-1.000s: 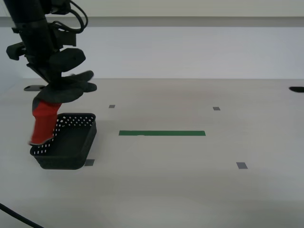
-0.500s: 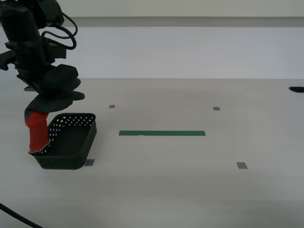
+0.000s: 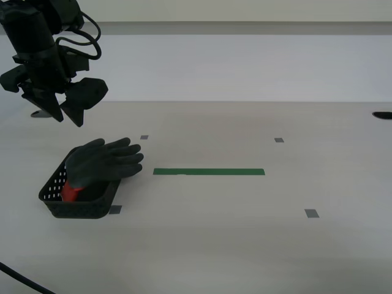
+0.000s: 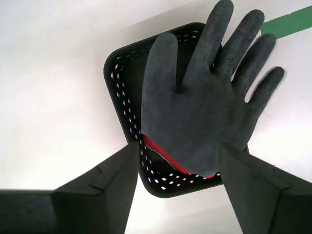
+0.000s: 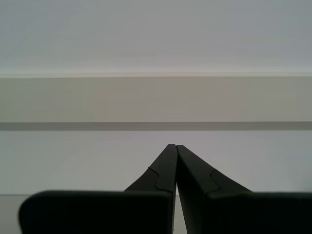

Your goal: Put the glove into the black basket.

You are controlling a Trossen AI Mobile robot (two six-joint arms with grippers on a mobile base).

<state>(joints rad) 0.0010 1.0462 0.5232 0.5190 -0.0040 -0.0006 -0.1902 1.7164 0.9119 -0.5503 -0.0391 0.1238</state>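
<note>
The glove point(image 3: 101, 160) lies across the black basket point(image 3: 79, 205) at the exterior view's left. Its red cuff point(image 3: 70, 192) sits inside the basket, and its dark fingers stick out over the rim toward the green tape. My second gripper point(image 3: 67, 113) hangs open and empty above the basket, clear of the glove. The second wrist view looks down between the open jaws point(image 4: 178, 145) onto the glove point(image 4: 204, 107) and the basket's perforated wall point(image 4: 114, 83). My first gripper point(image 5: 175, 146) is shut and empty, facing a pale wall. It does not show in the exterior view.
A green tape strip point(image 3: 209, 172) lies on the white table to the right of the basket. Small grey tape squares point(image 3: 312, 214) dot the surface. A dark object point(image 3: 383, 114) shows at the exterior view's right edge. A white wall runs along the back.
My second gripper has opened and let go of the glove. The glove has dropped onto the basket, cuff inside. The gripper has come down slightly.
</note>
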